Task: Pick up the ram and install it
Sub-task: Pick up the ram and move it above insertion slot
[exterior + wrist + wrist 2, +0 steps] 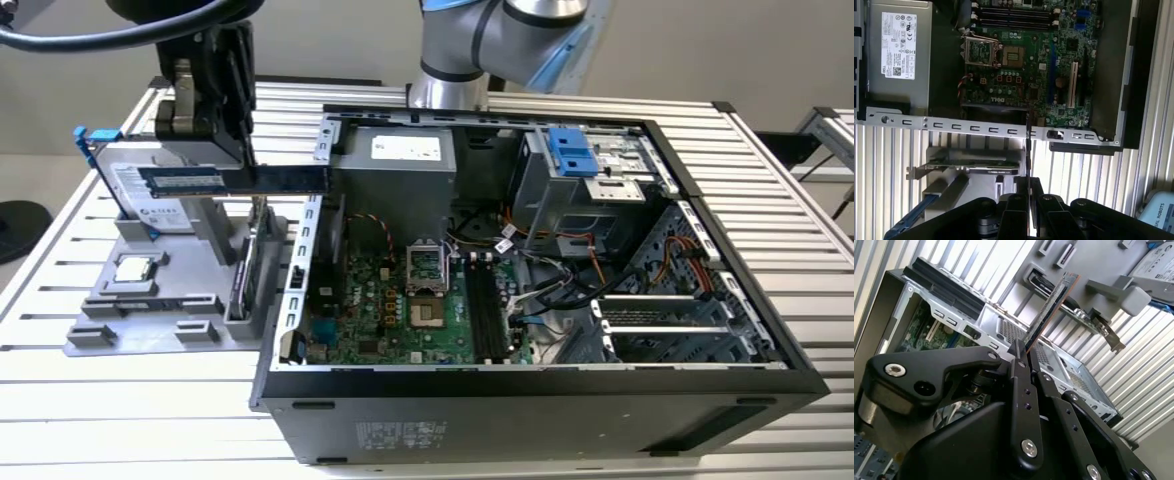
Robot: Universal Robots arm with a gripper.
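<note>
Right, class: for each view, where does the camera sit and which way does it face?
Exterior view: off the arm, high, looking down into the open computer case; shows arm and hand.
First wrist view: on the wrist, facing past the hand at the motherboard.
Second wrist view: on the wrist, looking along the hand at the ram.
Both wrist views share hand and edge-on ram.

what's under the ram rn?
Seen from the first wrist view, the ram, pinched in the claw, hangs over the grey holder just beside the expansion card; its far end crosses the case's slotted rail. What lies straight beneath its edge is covered.
</note>
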